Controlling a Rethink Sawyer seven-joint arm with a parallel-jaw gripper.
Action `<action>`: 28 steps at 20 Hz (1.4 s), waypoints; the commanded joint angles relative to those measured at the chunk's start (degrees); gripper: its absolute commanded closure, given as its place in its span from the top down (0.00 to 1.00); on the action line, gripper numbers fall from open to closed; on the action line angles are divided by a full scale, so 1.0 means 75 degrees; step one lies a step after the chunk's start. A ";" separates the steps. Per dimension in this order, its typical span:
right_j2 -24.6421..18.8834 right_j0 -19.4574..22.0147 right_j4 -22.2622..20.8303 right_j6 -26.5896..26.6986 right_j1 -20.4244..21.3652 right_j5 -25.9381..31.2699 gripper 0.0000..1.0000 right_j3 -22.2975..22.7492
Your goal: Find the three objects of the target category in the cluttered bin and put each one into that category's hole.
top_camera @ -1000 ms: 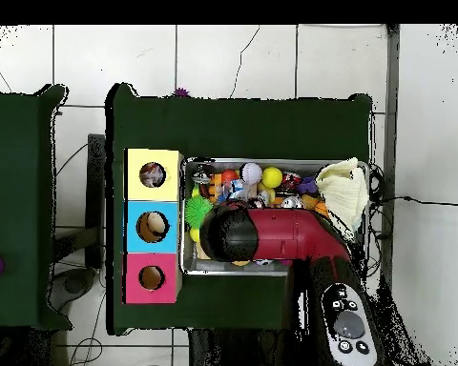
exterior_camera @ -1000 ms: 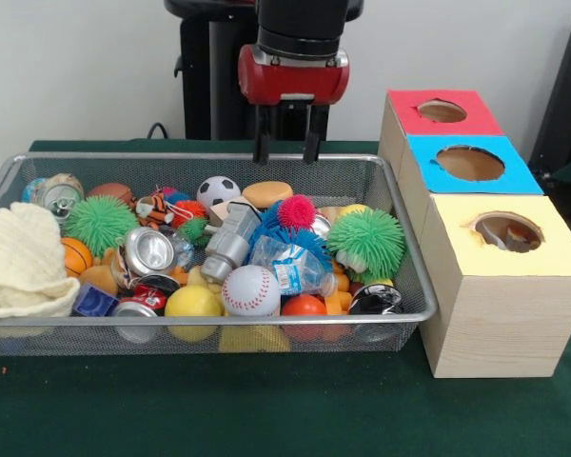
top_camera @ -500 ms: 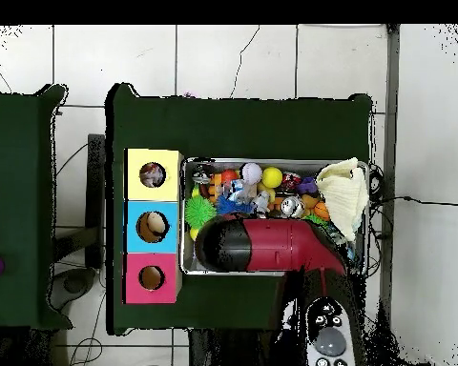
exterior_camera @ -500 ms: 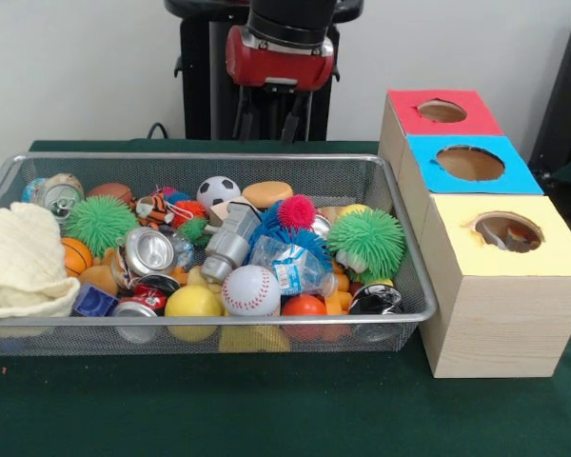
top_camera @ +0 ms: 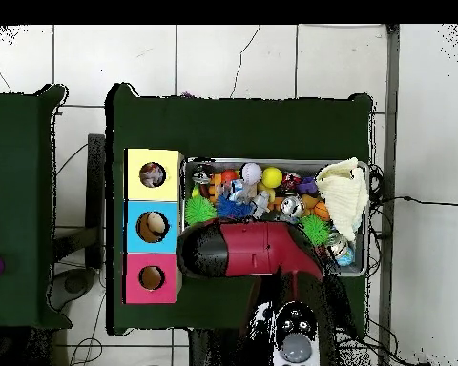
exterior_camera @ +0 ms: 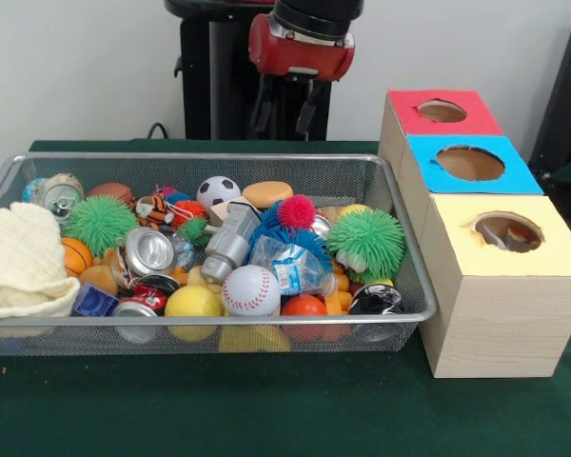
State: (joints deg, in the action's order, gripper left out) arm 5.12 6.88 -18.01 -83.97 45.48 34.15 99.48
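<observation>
The wire bin (exterior_camera: 400, 249) sits on the green table (exterior_camera: 266, 409) heaped with toys and scrap: a baseball (exterior_camera: 250, 289), a yellow ball (exterior_camera: 192, 303), a small soccer ball (exterior_camera: 218, 190), two green spiky balls (exterior_camera: 365, 240), crushed cans (exterior_camera: 149, 251), a crumpled plastic bottle (exterior_camera: 287, 267) and a cream cloth (exterior_camera: 19, 257) bunched at one end. Which category is wanted I can't tell from here; nothing has been singled out yet. Just beside the bin stands the wooden sorting box, with a red hole (exterior_camera: 442, 110), a blue hole (exterior_camera: 470, 162) and a yellow hole (exterior_camera: 507, 230); something already lies inside the yellow one, and from above the blue one shows contents too.

The gripper (exterior_camera: 284, 103) hangs high above the bin's back part, empty, its two fingers spread apart. From overhead the red arm (top_camera: 257, 250) covers the bin's robot-side edge.

To my eye the step is a fresh search-and-pick. It would go best by choosing a piece lying on top, such as the baseball or the soccer ball if balls are wanted, coming straight down with the fingers wide and clear of neighbours, since round things will roll and the heap will shift.

The table is covered in dark green felt; behind is a plain pale wall (exterior_camera: 76, 67), below a white tiled floor (top_camera: 233, 57) with cables.
</observation>
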 commanded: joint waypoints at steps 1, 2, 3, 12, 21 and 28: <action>-0.0246 -0.0205 0.0369 -0.1554 -0.0301 0.0055 1.00 0.0428; -0.0268 -0.0238 0.0409 -0.1647 -0.0461 -0.0092 1.00 0.0320; -0.0283 -0.0240 0.0423 -0.1651 -0.0506 -0.0194 1.00 0.0312; -0.1050 0.0260 0.0728 -0.1154 -0.1191 -0.1471 1.00 0.0001; -0.1153 0.0246 0.0798 -0.1189 -0.1440 -0.1800 1.00 -0.0010; -0.0922 0.0137 0.0914 -0.1587 -0.1614 -0.2248 1.00 0.0045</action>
State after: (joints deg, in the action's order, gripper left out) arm 1.63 7.72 -13.70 -83.97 35.71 21.59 99.57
